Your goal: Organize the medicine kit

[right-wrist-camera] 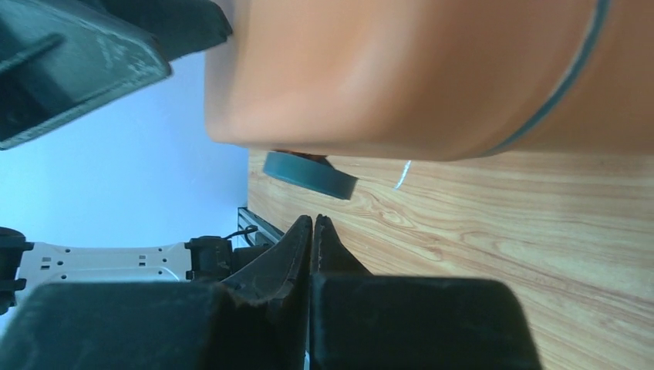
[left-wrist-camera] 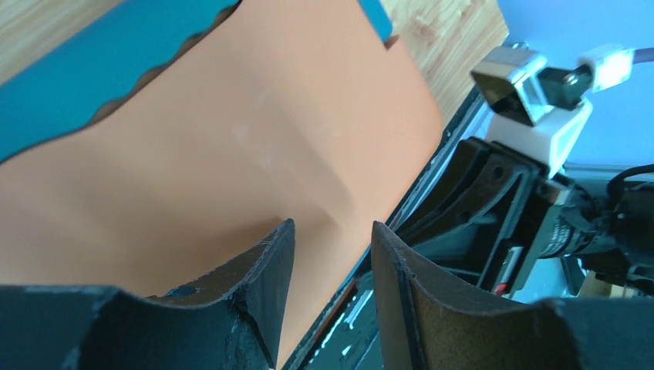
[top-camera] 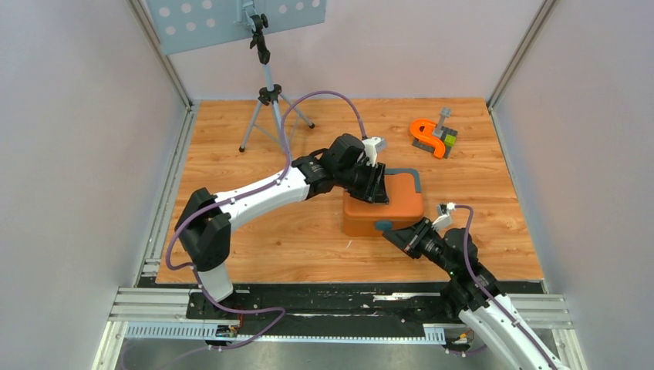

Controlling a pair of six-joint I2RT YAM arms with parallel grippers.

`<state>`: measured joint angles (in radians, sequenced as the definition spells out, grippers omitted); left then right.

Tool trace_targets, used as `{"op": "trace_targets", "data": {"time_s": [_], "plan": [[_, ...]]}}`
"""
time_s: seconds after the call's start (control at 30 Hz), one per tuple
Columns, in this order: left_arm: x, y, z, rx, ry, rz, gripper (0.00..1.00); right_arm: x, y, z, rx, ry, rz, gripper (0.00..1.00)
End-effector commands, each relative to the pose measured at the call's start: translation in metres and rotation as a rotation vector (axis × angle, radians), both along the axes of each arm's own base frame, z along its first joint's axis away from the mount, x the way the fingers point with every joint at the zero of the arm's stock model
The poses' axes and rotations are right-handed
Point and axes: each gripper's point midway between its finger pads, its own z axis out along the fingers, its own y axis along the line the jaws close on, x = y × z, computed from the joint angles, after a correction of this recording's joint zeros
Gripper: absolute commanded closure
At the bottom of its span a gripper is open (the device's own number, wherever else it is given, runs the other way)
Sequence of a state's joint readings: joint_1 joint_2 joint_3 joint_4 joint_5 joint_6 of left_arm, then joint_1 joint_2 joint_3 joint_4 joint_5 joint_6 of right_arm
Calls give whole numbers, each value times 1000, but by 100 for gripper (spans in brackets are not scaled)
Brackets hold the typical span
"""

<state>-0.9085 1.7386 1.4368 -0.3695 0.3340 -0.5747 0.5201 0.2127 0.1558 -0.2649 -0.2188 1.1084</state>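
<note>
Currently right hand (right-wrist-camera: 312, 225) closed, empty, beside medicine kit (top-camera: 405, 203).

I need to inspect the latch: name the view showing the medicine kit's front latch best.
Right wrist: the front latch sits close up, unblocked, just past the shut right fingers. Top external shows it only as a small tab at the medicine kit's near edge. Left wrist shows just orange lid, no latch.

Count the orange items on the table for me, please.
2. The medicine kit sits near the middle of the table. A small curved orange piece lies toward the far right corner. Anything inside the kit is hidden from view.
</note>
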Motion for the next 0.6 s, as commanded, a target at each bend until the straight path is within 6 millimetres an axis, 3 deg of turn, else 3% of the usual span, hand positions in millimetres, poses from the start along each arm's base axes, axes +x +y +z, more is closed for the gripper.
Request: {"op": "trace_targets", "data": {"time_s": [0.0,0.2,0.57], "plan": [[-8,2,-53,108,89,-26,49,9,1,5,18,-55,-21,98],[-16,10,-86,156,147,-19,49,17,-4,4,25,-77,-68,98],[-23,17,-107,186,190,-20,49,28,-5,-3,30,-73,-113,99]]}}
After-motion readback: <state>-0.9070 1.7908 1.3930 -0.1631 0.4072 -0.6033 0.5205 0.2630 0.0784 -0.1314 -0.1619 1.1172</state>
